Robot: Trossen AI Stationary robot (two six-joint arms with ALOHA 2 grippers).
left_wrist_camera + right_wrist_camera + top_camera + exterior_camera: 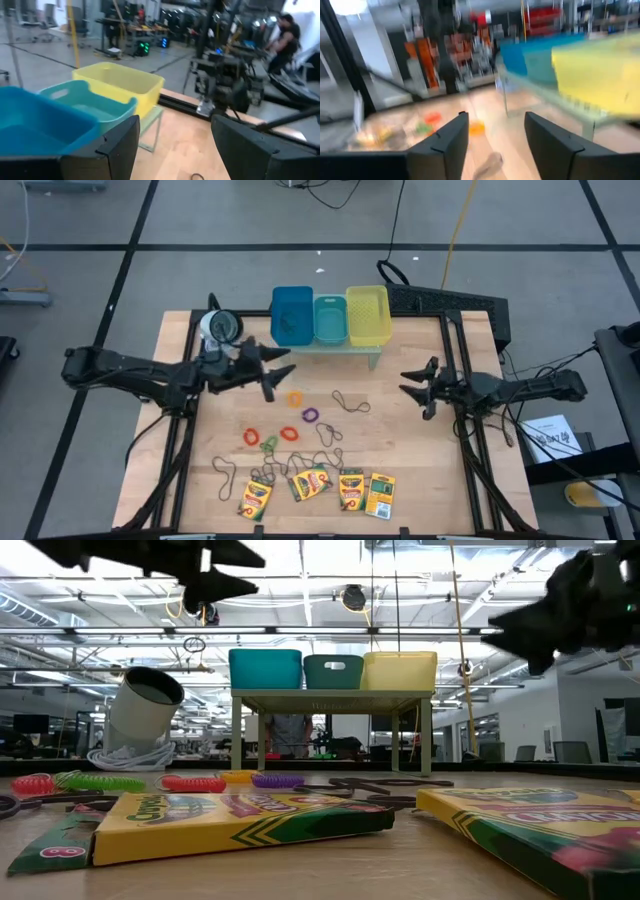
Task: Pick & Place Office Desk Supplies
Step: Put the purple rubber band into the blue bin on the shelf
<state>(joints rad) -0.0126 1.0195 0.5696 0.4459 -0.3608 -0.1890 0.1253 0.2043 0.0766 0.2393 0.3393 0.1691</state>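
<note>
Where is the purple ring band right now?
In the high view the purple ring band lies on the table near its middle, in front of the teal bin, between the orange ring band and a brown wiry loop.

Blue plastic bin (291,315) contents: a dark tangle inside, too small to identify.
Flat yellow-and-green crayon box (560,830), low view: cut off by the picture's right and bottom edges.
Right wrist view: smeared; the orange and green blobs (432,118) near the bins cannot be identified.
Person (286,35) beyond the desk: blurred, partly hidden.
</note>
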